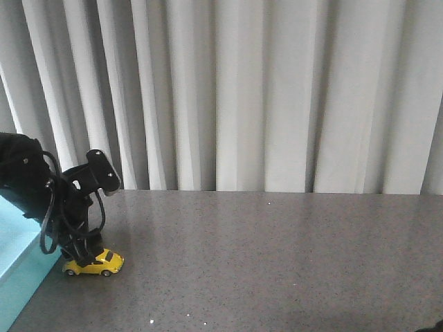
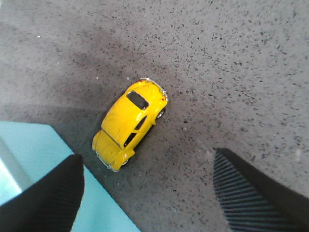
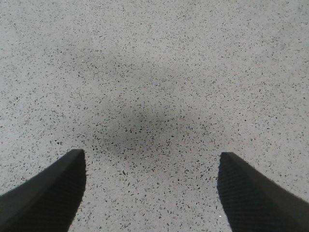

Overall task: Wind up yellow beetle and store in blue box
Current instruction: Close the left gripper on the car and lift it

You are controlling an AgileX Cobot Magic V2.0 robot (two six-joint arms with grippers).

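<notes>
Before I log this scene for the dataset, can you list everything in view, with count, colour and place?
yellow beetle: one, bright yellow with dark windows, on its wheels on the table near the front left, just right of the box.
blue box: one, pale turquoise, at the table's left edge, partly out of view.
table: one, grey speckled, fills the foreground.
curtain: one, pale grey pleated, behind the table.
left hand: one, black, open, above the beetle, not touching it.
right hand: one, black, open, over bare table.
</notes>
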